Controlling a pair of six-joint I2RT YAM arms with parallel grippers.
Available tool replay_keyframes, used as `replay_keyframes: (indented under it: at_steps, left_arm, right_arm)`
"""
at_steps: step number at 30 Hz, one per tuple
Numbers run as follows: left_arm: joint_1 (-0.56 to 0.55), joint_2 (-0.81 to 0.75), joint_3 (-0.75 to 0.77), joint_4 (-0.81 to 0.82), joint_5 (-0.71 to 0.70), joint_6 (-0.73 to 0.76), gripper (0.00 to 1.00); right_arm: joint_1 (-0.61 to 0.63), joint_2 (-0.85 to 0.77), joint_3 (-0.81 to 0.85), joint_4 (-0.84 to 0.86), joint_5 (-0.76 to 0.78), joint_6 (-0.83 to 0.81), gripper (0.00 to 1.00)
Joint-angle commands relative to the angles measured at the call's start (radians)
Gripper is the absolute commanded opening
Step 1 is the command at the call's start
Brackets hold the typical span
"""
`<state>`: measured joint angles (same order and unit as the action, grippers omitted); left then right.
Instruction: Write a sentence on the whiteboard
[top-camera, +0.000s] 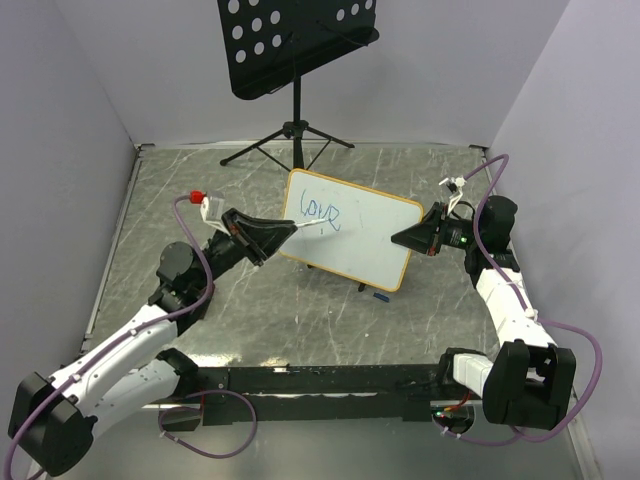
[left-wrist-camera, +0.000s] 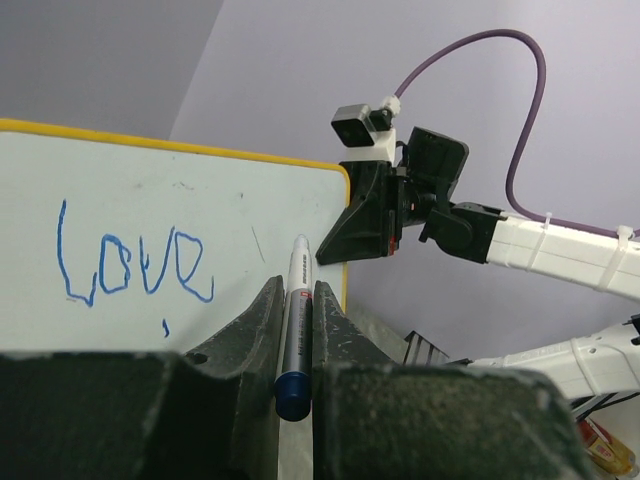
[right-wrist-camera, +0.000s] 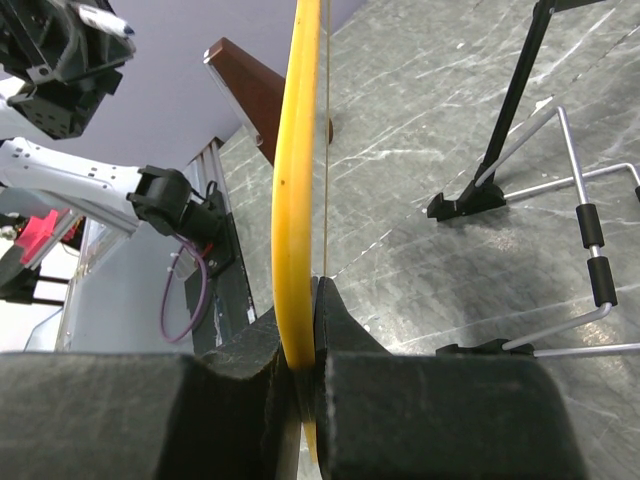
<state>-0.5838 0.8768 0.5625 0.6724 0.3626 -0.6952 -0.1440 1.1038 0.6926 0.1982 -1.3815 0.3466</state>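
Observation:
The whiteboard (top-camera: 360, 235) stands tilted mid-table, its frame yellow-orange. On it is the blue word "love" (top-camera: 322, 214), also seen in the left wrist view (left-wrist-camera: 130, 265); no other words show. My left gripper (top-camera: 285, 232) is shut on a marker (left-wrist-camera: 294, 320) with a white barrel and blue end, its tip pointing at the whiteboard (left-wrist-camera: 150, 200) just right of the word. My right gripper (top-camera: 410, 238) is shut on the board's right edge, seen edge-on as a yellow frame (right-wrist-camera: 298, 200) between the jaws.
A black perforated music stand (top-camera: 295, 40) on a tripod stands at the back. Its tripod legs (right-wrist-camera: 500, 170) show behind the board. A small blue cap (top-camera: 379, 296) lies on the table in front of the board. Purple walls enclose the table.

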Motion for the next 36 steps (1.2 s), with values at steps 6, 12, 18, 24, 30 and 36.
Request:
replay_keyframes:
  at_steps: [6,12,18,24,30,36]
  left_arm:
    - [-0.005,-0.052,-0.056,0.035,-0.016,0.008,0.01]
    - [-0.043,-0.056,-0.041,-0.026,-0.054,0.054,0.01]
    - [-0.068,-0.061,-0.039,-0.05,-0.08,0.069,0.01]
    - [-0.086,-0.079,-0.035,-0.082,-0.099,0.079,0.01]
    - [-0.108,-0.088,-0.033,-0.1,-0.12,0.086,0.01]
    - [-0.122,-0.093,-0.027,-0.114,-0.136,0.091,0.01]
  right_arm:
    - [0.003,-0.016,0.013,0.055,-0.041,-0.018,0.0]
    - [0.004,-0.009,0.016,0.053,-0.04,-0.021,0.0]
    - [0.006,-0.012,0.018,0.047,-0.039,-0.027,0.0]
    - [0.004,-0.009,0.018,0.047,-0.04,-0.026,0.0]
    - [0.004,-0.009,0.018,0.047,-0.04,-0.026,0.0]
    - [0.004,-0.009,0.018,0.053,-0.042,-0.021,0.0]
